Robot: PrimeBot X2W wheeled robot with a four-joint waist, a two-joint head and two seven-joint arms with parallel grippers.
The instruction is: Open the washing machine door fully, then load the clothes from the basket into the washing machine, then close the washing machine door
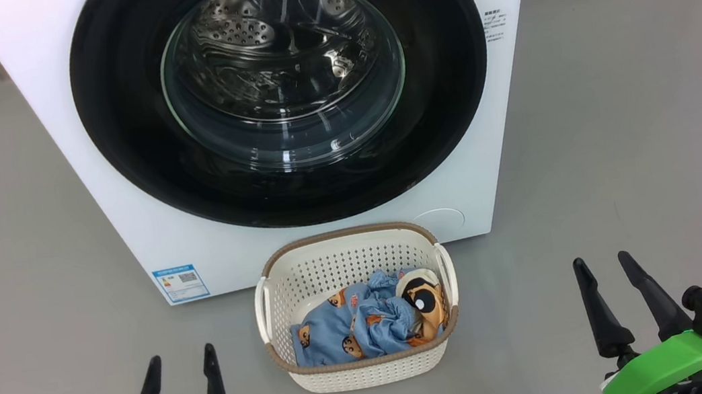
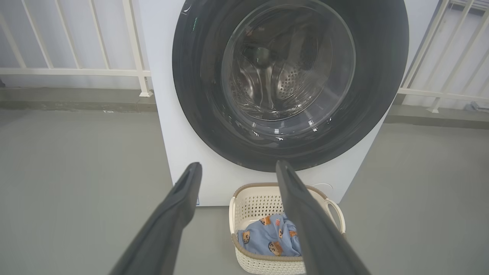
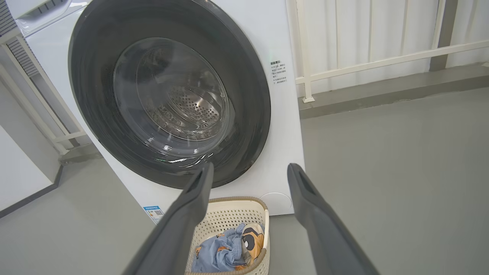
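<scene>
The white washing machine [image 1: 122, 207] stands ahead with its round glossy black door [image 1: 126, 138] shut flat against the front; the steel drum shows through the glass window. On the floor right before it sits the cream basket [image 1: 360, 369] holding the light blue clothes [image 1: 355, 329] and a cream and orange piece with a cartoon face. My left gripper [image 1: 180, 358] is open at the lower left, well apart from the basket. My right gripper [image 1: 602, 262] is open at the lower right, empty too. The wrist views show the door [image 2: 191, 95] [image 3: 248, 95], basket [image 2: 248, 202] [image 3: 229, 214] and clothes [image 2: 267, 236] [image 3: 217, 256] between the fingers.
Grey floor [image 1: 639, 118] spreads on both sides of the washer. A white railing [image 2: 76, 71] [image 3: 382, 61] runs behind it on a low grey kerb. A blue sticker [image 1: 180, 283] sits at the washer's lower left corner, a round cover [image 1: 439, 220] at its lower right.
</scene>
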